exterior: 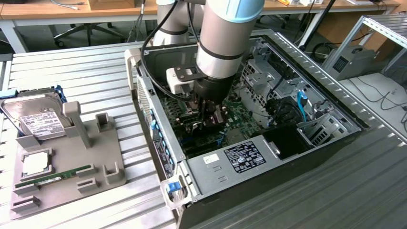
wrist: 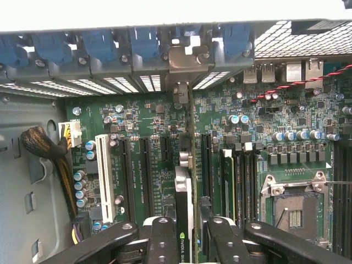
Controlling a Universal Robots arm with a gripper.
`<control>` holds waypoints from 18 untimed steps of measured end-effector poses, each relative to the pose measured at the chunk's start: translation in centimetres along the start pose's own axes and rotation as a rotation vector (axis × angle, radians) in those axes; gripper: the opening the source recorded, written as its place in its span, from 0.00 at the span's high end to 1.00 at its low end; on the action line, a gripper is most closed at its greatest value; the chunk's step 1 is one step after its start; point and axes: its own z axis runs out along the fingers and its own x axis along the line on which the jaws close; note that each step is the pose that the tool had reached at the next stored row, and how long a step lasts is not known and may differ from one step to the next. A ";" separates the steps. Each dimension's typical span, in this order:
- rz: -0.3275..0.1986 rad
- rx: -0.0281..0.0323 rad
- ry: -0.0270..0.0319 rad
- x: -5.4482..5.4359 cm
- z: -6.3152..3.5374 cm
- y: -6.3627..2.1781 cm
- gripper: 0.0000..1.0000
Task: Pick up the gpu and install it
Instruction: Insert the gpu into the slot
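claw: my claw [wrist: 187,242] is clamped on the gpu [wrist: 184,209], one finger [wrist: 162,239] on each face of the card, card held edge-on between them.
gpu: thin dark board, standing upright on edge, inside the open PC case [exterior: 190,188]. Its silvery end bracket [wrist: 184,60] reaches the rear slot wall, among the blue slot clips [wrist: 144,43]. Lower edge runs along the motherboard [wrist: 148,115] in line with the expansion slots; can't tell whether it is seated in a slot or just above it.
arm: my arm [exterior: 222,43] comes down into the case from above, wrist over the middle of the board in the exterior view.
motherboard: green, white slot [wrist: 103,170] and several black slots to one side of the card, bare CPU socket [wrist: 294,212] on the other side, row of capacitors near it.
cables: braided cable bundle [wrist: 44,146] against the grey inner wall of the case, red-black twisted wire [wrist: 300,82] near the rear ports.
case: lies on its side on the ribbed metal desk [exterior: 95,62], open face up, near the desk's middle.
parts tray: grey holder [exterior: 95,157] toward the desk's edge at the exterior view's left, well apart from the case. Holds a silver hard drive [exterior: 38,119] with white label, a green memory stick [exterior: 54,176], and a square chip [exterior: 37,162].
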 end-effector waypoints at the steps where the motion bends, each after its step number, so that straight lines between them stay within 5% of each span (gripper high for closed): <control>1: 0.000 0.0000 -0.0002 0.0 0.00 0.00 0.74; 18: 0.000 0.0011 -0.0006 0.0 -0.15 0.45 0.74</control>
